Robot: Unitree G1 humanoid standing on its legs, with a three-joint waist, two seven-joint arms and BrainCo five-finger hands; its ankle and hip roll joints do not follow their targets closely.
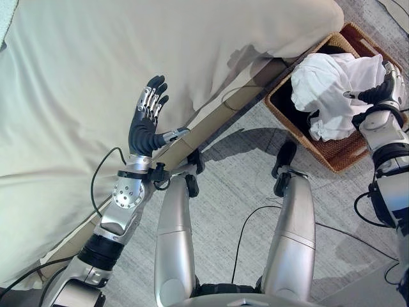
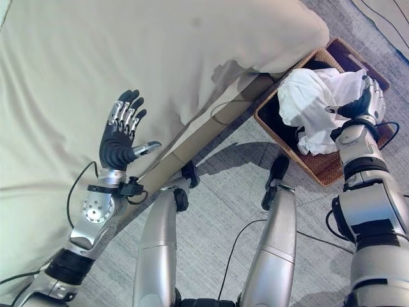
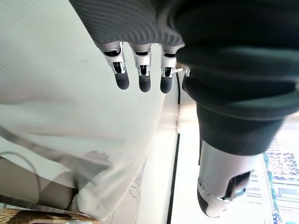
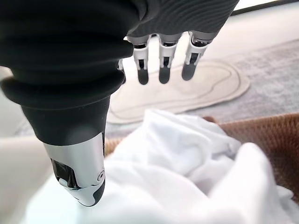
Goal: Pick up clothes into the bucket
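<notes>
Two head views first: wide cream bed (image 1: 96, 77) across the upper left, its cover hanging over the edge onto a tan base; grey carpet (image 1: 236, 192) below. Left hand (image 1: 146, 125) raised over the bed near its edge, fingers (image 1: 150, 99) straight and spread, holding nothing. Brown woven basket (image 1: 345, 157) on the carpet just beside the bed's corner, white clothes (image 1: 326, 89) heaped in it and bulging above the rim. Right hand (image 2: 364, 102) against the right side of that heap.

Left wrist view: dark-tipped fingers (image 3: 142, 79) extended side by side over the pale bed cover (image 3: 56, 93), touching nothing.

Right wrist view: fingers (image 4: 161, 70) straight and apart, thumb (image 4: 79, 177) held off, just above the crumpled white clothes (image 4: 177, 163); basket wall (image 4: 271, 135) behind, pale flat rug (image 4: 187, 93) on grey carpet beyond.
</notes>
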